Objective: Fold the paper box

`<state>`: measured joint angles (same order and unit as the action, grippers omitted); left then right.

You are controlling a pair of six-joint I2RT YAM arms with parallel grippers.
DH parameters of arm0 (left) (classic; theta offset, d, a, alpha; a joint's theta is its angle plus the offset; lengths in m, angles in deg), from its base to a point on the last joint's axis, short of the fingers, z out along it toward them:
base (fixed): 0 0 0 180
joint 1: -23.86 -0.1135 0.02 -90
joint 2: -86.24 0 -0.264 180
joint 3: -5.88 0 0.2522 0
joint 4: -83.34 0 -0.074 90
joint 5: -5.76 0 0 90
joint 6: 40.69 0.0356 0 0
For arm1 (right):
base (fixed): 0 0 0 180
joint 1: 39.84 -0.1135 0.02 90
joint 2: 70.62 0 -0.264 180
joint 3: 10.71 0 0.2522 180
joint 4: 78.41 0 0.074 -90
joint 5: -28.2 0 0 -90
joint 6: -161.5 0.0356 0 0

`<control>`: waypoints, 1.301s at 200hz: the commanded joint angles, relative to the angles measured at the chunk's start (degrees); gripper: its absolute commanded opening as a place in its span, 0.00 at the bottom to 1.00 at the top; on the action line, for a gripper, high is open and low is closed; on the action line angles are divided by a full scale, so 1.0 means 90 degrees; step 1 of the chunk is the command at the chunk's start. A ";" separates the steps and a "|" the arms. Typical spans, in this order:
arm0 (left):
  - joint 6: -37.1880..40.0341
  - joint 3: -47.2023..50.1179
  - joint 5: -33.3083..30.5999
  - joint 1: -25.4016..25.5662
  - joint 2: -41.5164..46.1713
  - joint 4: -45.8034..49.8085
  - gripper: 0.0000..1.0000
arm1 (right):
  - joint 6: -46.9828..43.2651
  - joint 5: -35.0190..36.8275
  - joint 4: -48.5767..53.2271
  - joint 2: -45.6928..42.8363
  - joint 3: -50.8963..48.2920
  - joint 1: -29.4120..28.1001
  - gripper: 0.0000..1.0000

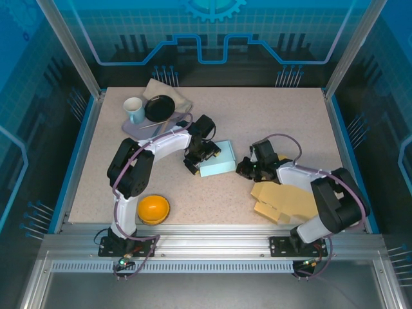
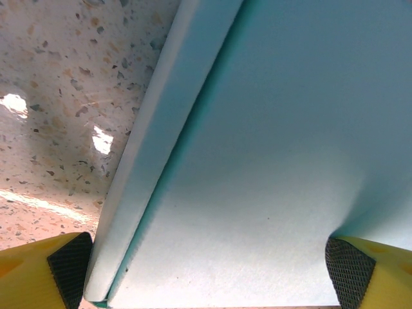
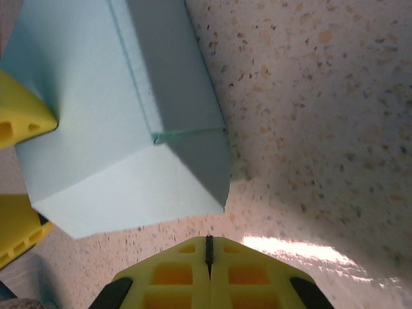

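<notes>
On the speckled table (image 1: pixel 283 122) the pale blue paper box (image 1: pixel 217 167) lay near the middle, already folded into its shape, I judged. My left gripper (image 2: pixel 207 269) stood wide open across it, one pad over its top and the other just outside it, probably to steady it. My right gripper (image 3: pixel 207 257) was shut, holding nothing, just beside the box's corner.

arms (image 1: pixel 161 143): white, black joints | cables (image 1: pixel 284 136): purple | pincer fingers (image 2: pixel 32 273): yellow, black pads (image 2: pixel 351 270)
</notes>
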<state>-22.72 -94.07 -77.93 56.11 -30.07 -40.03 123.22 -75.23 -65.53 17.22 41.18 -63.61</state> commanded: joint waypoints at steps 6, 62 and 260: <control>-0.0018 0.0337 -0.0193 -0.0039 -0.0455 0.0439 0.96 | 0.0449 -0.0250 -0.1123 0.0556 -0.0054 0.0119 0.03; 0.0098 0.0407 -0.0062 -0.0041 -0.0499 0.0353 0.96 | 0.0315 0.0098 -0.2582 0.1217 -0.0220 0.0170 0.03; -0.0268 0.0407 -0.0049 0.0045 -0.0458 0.0293 0.96 | 0.2594 0.0252 -0.3195 0.1656 0.0345 -0.1495 0.05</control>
<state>-24.16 -93.55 -78.13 55.21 -30.07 -41.86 142.41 -76.45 -85.71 29.67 43.08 -76.46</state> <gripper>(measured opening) 0.958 0.049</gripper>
